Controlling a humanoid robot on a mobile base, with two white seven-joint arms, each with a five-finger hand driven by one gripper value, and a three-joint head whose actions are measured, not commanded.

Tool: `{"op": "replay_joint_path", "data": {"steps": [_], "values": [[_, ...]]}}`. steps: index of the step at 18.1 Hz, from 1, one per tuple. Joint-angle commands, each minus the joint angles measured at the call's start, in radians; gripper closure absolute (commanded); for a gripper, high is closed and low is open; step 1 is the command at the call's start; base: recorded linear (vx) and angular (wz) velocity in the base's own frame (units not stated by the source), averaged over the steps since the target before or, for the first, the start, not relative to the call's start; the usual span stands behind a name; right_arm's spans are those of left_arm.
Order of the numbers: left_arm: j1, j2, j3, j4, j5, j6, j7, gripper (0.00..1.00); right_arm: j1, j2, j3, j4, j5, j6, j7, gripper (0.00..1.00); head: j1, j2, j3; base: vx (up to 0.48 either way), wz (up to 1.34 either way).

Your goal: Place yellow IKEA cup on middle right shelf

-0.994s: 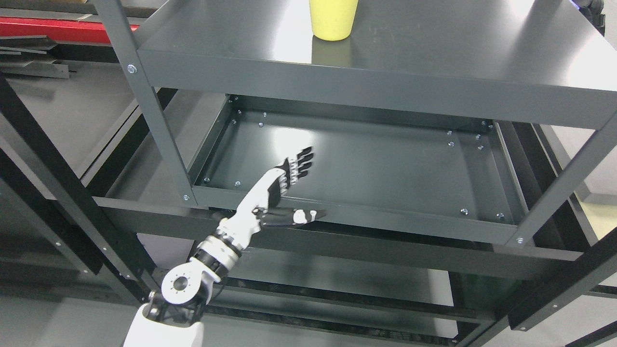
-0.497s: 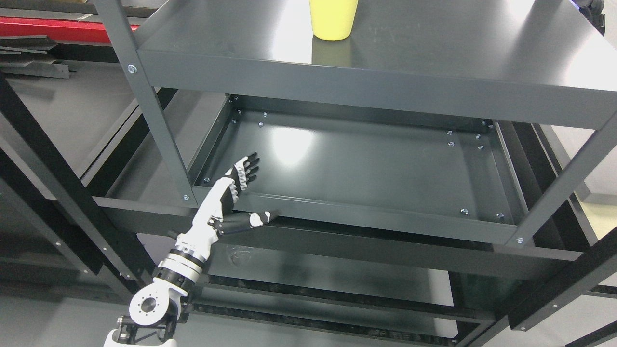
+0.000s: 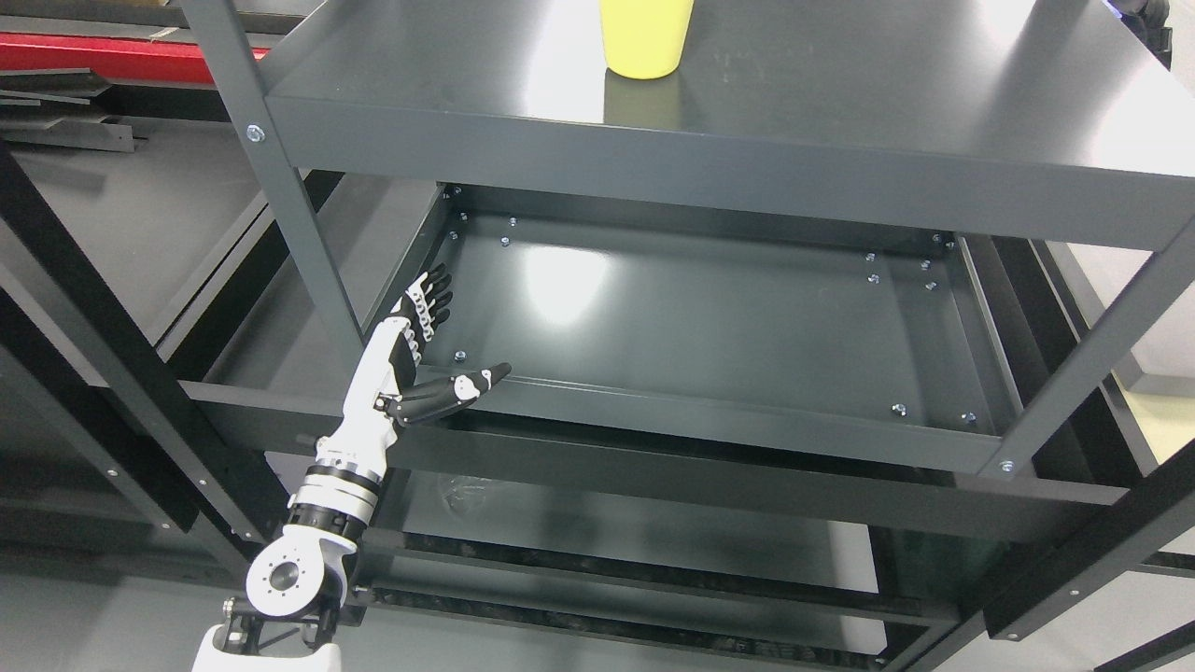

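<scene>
The yellow cup (image 3: 644,37) stands upright on the upper grey shelf (image 3: 840,103), near the top edge of the head view; its rim is cut off. My left hand (image 3: 439,345) hovers far below it, at the front left corner of the lower shelf tray (image 3: 709,327). Its fingers (image 3: 428,297) are stretched out and the thumb sticks out to the right, holding nothing. The arm rises from the lower left. The right arm does not show.
A grey upright post (image 3: 280,196) stands just left of my hand. Black frame beams (image 3: 103,355) cross the left side, and another runs along the lower right. A red bar (image 3: 93,51) lies at the top left.
My left hand has moved to the left, from over the left part of the lower tray's front edge to its front left corner. The cup has stayed put.
</scene>
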Motion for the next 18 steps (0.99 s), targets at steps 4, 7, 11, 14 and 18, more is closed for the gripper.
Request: {"op": "replay_joint_path", "data": {"steps": [4, 7, 11, 14, 18], "values": [[-0.008, 0.018, -0.020, -0.017, -0.010, -0.008, 0.004, 0.01, 0.014, -0.017, 0.017, 0.000, -0.025, 0.001, 0.001, 0.01, 0.0000, 0.000, 0.000, 0.000, 0.00], [-0.008, 0.018, -0.028, -0.017, -0.010, -0.028, 0.002, 0.01, 0.014, -0.017, 0.017, 0.000, -0.025, 0.001, 0.001, 0.01, 0.0000, 0.000, 0.000, 0.000, 0.00], [-0.008, 0.018, -0.028, -0.017, -0.010, -0.028, 0.000, 0.01, 0.014, -0.017, 0.017, 0.000, -0.025, 0.001, 0.001, 0.01, 0.0000, 0.000, 0.000, 0.000, 0.00], [-0.008, 0.018, -0.028, -0.018, -0.010, -0.028, -0.007, 0.01, 0.014, -0.017, 0.017, 0.000, -0.025, 0.001, 0.001, 0.01, 0.0000, 0.000, 0.000, 0.000, 0.00], [-0.008, 0.018, -0.028, -0.020, -0.009, -0.028, -0.012, 0.01, 0.014, -0.017, 0.017, 0.000, -0.025, 0.001, 0.001, 0.01, 0.0000, 0.000, 0.000, 0.000, 0.00]]}}
